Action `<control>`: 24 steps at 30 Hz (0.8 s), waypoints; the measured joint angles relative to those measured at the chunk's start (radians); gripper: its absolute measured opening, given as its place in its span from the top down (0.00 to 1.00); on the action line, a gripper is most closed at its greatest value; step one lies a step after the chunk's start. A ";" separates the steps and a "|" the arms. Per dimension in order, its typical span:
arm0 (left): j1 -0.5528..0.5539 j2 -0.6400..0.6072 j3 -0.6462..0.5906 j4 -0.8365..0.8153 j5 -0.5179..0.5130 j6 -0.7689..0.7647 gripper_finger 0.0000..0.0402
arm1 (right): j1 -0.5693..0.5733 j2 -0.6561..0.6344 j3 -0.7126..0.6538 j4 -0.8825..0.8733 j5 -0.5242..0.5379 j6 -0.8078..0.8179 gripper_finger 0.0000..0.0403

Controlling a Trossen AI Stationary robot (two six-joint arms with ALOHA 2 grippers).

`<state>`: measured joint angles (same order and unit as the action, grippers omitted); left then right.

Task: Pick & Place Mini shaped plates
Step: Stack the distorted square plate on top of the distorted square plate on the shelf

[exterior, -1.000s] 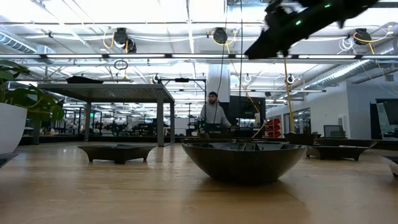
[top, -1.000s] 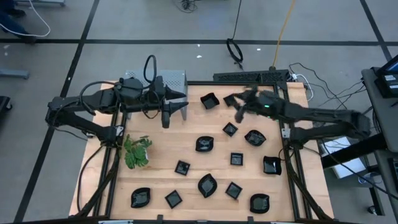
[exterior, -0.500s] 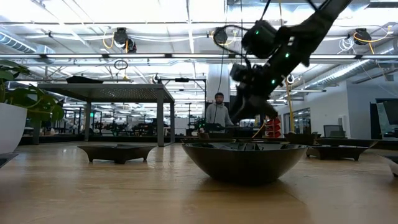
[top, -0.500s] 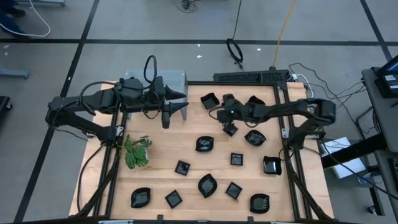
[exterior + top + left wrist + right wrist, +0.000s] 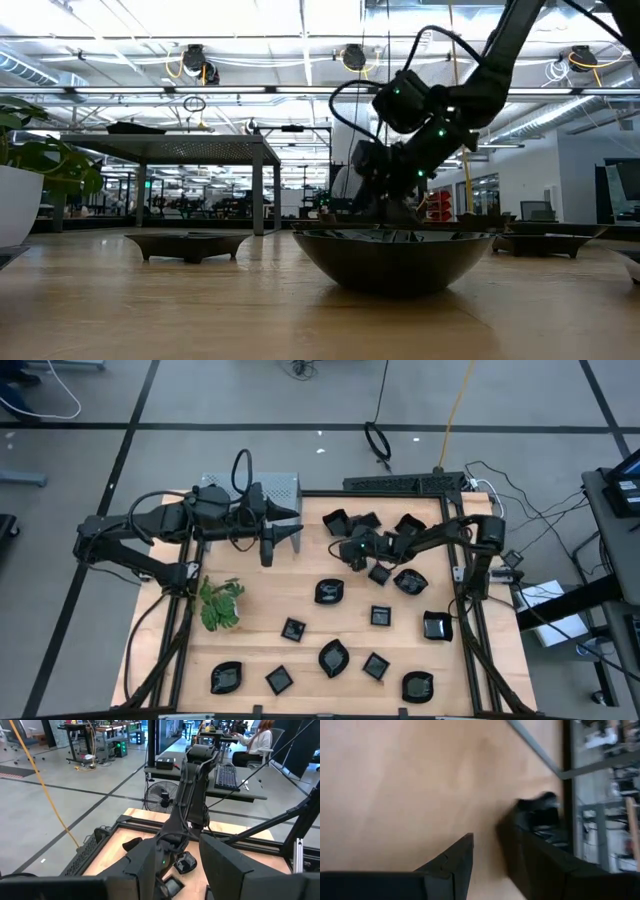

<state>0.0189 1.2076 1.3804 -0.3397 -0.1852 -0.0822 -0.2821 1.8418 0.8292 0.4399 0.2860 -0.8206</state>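
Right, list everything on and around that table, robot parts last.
mini shaped plates: at least fourteen, glossy black, spread over the table's right and near parts
plant: one, green, left edge
perforated shelf: one, grey, on the table at the far left corner
table: one, light wood
person: one, seated at a desk beyond
left claw: open, raised at far left
right claw: open, low among the far plates

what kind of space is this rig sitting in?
Looks like an open-plan robotics lab or industrial workshop. The low view shows exposed ceiling trusses with hanging cable reels. The left wrist view shows desks with a keyboard, a floor fan and a seated person. Cables trail across the concrete floor.
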 joint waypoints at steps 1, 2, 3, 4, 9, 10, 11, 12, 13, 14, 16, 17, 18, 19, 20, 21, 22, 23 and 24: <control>0.000 0.000 0.000 0.000 0.000 0.001 0.62 | 0.000 0.006 0.001 0.005 0.001 0.004 0.61; 0.000 0.000 0.000 -0.001 0.000 0.001 0.62 | 0.000 0.014 0.009 0.005 0.001 0.012 0.61; 0.000 0.000 0.000 0.000 0.000 0.001 0.62 | -0.002 0.022 0.017 0.008 0.001 0.024 0.61; 0.000 0.000 0.000 -0.001 0.000 0.001 0.62 | -0.003 0.024 0.022 0.004 0.000 0.036 0.61; 0.001 0.000 0.000 -0.001 0.000 0.036 0.62 | -0.022 0.027 0.074 0.009 0.000 0.089 0.61; 0.002 0.000 0.000 0.000 0.000 0.037 0.62 | -0.029 0.032 0.086 0.007 0.000 0.101 0.61; 0.004 0.000 0.000 0.000 0.001 0.037 0.62 | -0.036 0.035 0.096 0.004 0.000 0.112 0.61; 0.004 0.000 0.000 -0.001 0.001 0.036 0.62 | -0.044 0.036 0.106 -0.001 0.000 0.126 0.61; 0.005 0.000 0.000 -0.001 0.001 0.036 0.62 | -0.051 0.035 0.118 -0.009 0.000 0.137 0.61; 0.007 0.000 0.000 0.000 0.001 0.036 0.62 | -0.057 0.035 0.132 -0.015 -0.001 0.150 0.61; 0.008 0.000 0.000 -0.001 0.001 0.036 0.62 | -0.068 0.032 0.149 -0.042 -0.002 0.170 0.61; 0.008 0.000 0.000 -0.001 0.001 0.035 0.62 | -0.072 0.032 0.155 -0.066 -0.003 0.178 0.61; 0.008 0.000 0.000 -0.001 0.001 0.035 0.62 | -0.075 0.033 0.160 -0.087 -0.008 0.182 0.61; 0.008 0.000 0.000 -0.002 0.001 0.035 0.62 | -0.078 0.035 0.161 -0.101 -0.028 0.185 0.61; 0.008 0.000 0.000 -0.003 0.001 0.035 0.62 | -0.080 0.035 0.161 -0.115 -0.047 0.189 0.61; 0.008 0.000 0.000 -0.003 0.001 0.035 0.62 | -0.083 0.034 0.162 -0.129 -0.070 0.199 0.61; 0.008 0.000 0.000 -0.005 0.001 0.035 0.62 | -0.084 0.034 0.163 -0.144 -0.094 0.216 0.61; 0.008 0.000 0.000 -0.007 0.001 0.035 0.62 | -0.084 0.034 0.163 -0.161 -0.117 0.237 0.61; 0.008 0.000 0.000 -0.008 0.001 0.035 0.62 | -0.080 0.034 0.163 -0.178 -0.137 0.259 0.61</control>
<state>0.0269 1.2076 1.3804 -0.3476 -0.1844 -0.0475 -0.3624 1.8763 0.9924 0.2615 0.1492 -0.5615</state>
